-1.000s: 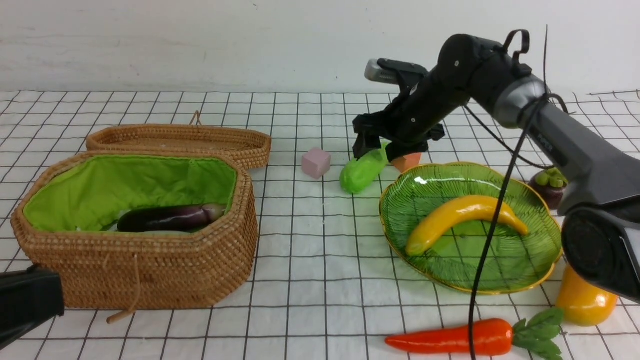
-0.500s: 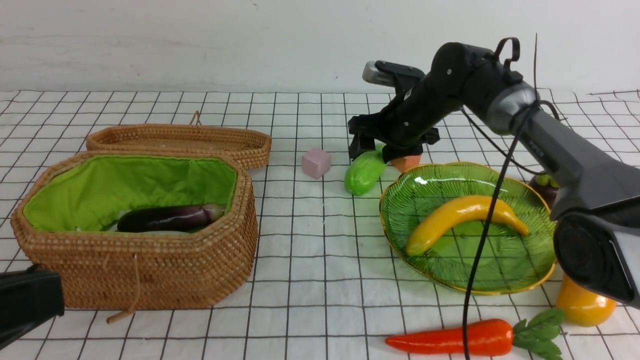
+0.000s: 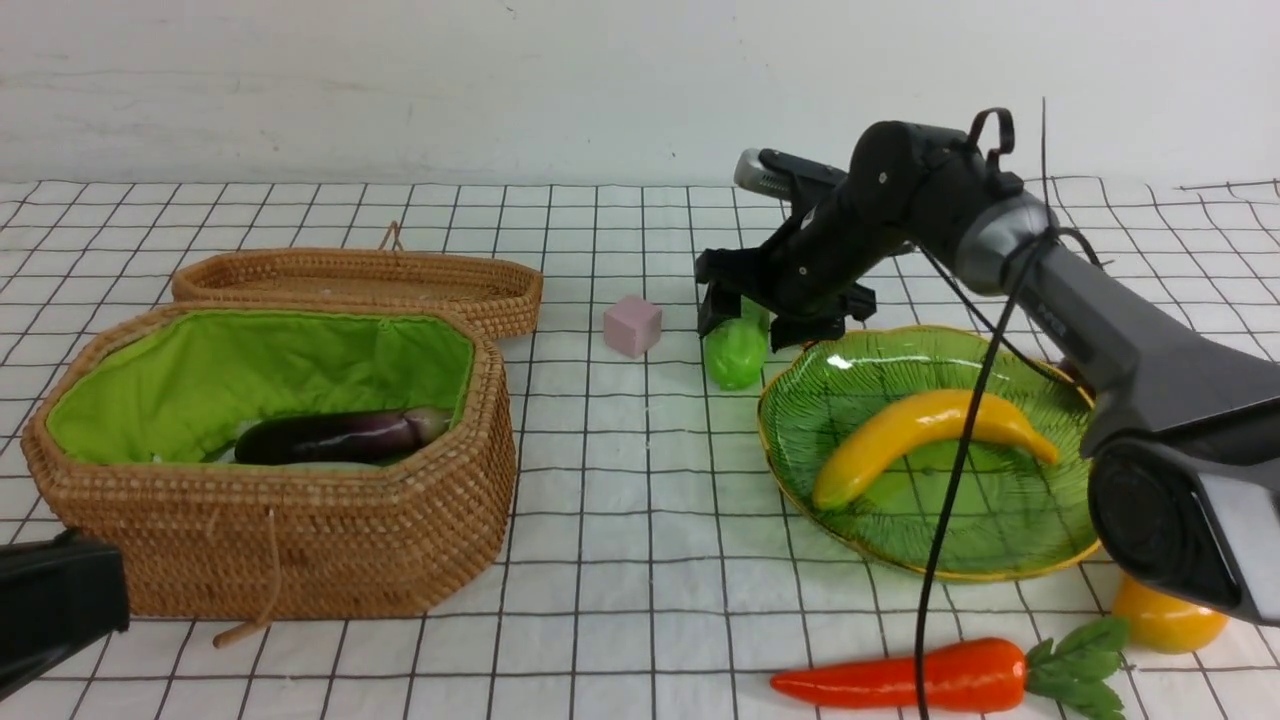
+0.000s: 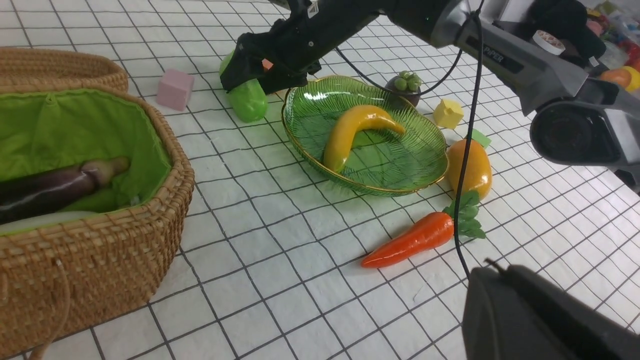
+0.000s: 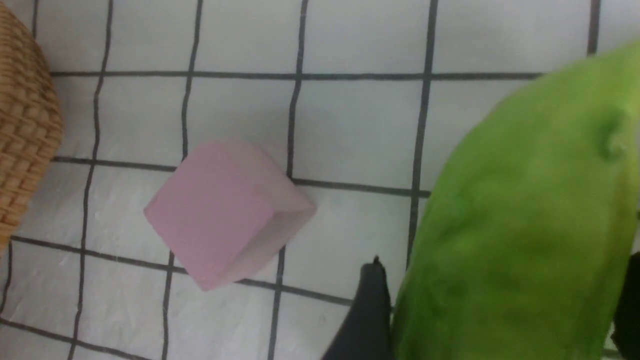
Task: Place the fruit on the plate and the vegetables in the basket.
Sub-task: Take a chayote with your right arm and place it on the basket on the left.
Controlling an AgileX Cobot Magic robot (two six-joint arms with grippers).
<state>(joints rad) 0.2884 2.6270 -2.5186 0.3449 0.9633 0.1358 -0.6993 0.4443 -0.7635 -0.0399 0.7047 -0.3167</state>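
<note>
My right gripper stands open low over the cloth, its fingers on either side of the light green gourd, which lies just left of the green plate. In the right wrist view the gourd fills the gap between the fingers. A yellow banana rests on the plate. The mango and carrot lie in front of it, the mangosteen behind. The eggplant lies in the basket. My left gripper is shut and empty, near the front left.
The shallow woven lid sits behind the basket. A pink cube stands just left of the gourd. A yellow block and a flat green piece lie beyond the plate. The right arm's cable hangs across the plate.
My right gripper has dropped lower around the gourd, and its jaws look a little wider. The gourd has swung from lying slantwise to pointing end-on. The left arm has not moved.
</note>
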